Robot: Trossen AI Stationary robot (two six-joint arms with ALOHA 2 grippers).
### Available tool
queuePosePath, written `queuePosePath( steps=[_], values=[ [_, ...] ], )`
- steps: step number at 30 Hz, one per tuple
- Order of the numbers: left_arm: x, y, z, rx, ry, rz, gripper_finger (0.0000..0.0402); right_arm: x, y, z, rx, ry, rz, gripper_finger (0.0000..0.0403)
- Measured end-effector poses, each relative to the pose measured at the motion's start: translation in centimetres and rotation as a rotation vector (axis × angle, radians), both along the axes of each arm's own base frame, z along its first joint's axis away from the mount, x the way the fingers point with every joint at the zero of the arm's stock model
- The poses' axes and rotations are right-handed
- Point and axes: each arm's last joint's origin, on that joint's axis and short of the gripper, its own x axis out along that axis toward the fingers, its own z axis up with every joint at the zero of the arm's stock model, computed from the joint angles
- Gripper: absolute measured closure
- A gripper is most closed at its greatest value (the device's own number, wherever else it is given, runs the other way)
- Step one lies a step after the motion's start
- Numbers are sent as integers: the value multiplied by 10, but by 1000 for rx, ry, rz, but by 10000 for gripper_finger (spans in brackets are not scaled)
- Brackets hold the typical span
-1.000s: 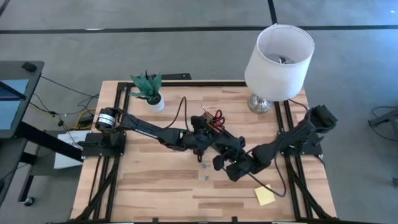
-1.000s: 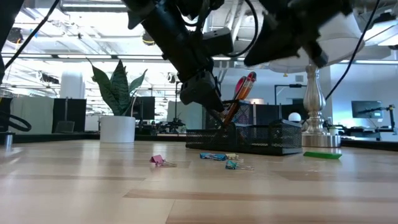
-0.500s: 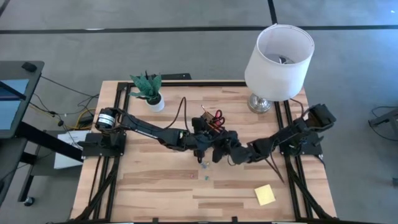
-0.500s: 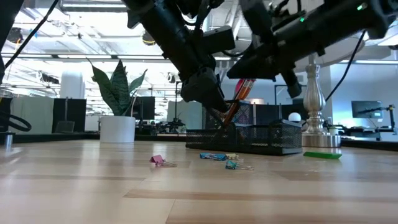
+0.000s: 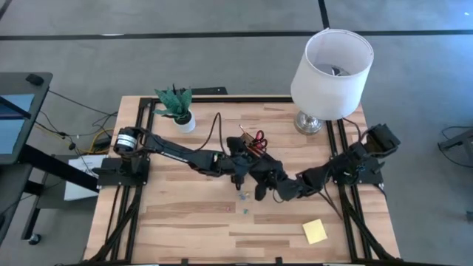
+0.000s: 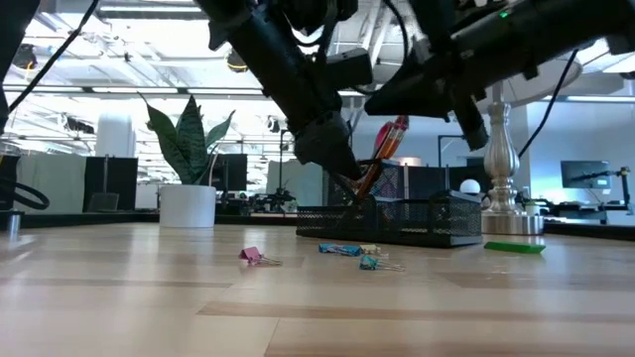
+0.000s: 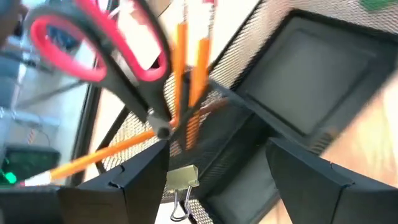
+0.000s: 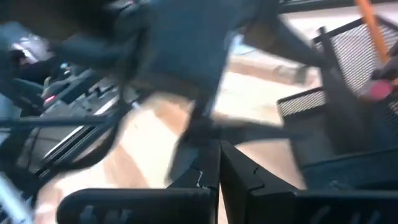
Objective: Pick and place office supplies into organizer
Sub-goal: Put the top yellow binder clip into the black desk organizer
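The black mesh organizer (image 6: 402,220) stands mid-table, with red-handled scissors (image 7: 93,46) and orange pencils (image 7: 189,93) upright in one compartment. My left gripper (image 7: 217,146) is open and hovers over the organizer (image 5: 238,171). A small olive binder clip (image 7: 179,182) shows between its fingers. My right gripper (image 8: 219,149) is shut and raised off the table just near of the organizer (image 5: 261,193); I see nothing between its fingers. Pink (image 6: 250,256), blue (image 6: 342,249) and teal (image 6: 373,263) clips lie on the table. The green block (image 6: 514,247) and the yellow sticky-note pad (image 5: 314,232) lie farther off. My left gripper has the olive binder clip (image 7: 180,177) close beside one open finger (image 7: 140,177), over the organizer's mesh. I cannot tell whether finger and clip touch.
A white-shaded lamp (image 5: 331,65) stands at the far right corner and a potted plant (image 5: 177,107) at the far left. The two arms cross close together above the organizer. The near half of the wooden table (image 5: 185,229) holds only the clips and the pad.
My right gripper has shifted only slightly and stays close beside my left gripper at the organizer. The things on the table have stayed put.
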Motion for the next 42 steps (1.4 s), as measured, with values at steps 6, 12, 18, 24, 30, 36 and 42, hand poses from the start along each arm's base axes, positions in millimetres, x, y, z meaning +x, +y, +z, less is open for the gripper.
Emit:
queuePosePath(
  steps=[6,12,18,24,30,36,42],
  values=[
    [-1,14,-4,-213,-39,80,136,-15,34,4,8,-46,91,403],
    [0,15,-5,-382,-60,73,136,-34,62,5,-26,-73,110,403],
    [4,12,-13,-387,-28,-12,136,-40,66,11,-66,-85,103,403],
    [6,11,-31,-239,123,-200,136,-41,69,18,-63,-99,118,403],
    [5,13,-31,-202,148,-225,136,-42,70,18,-78,-96,127,403],
    [10,25,-48,-305,154,-228,136,-42,70,19,-76,-97,132,403],
    [11,27,-54,-333,156,-193,136,-42,73,20,-80,-107,148,403]
  ],
)
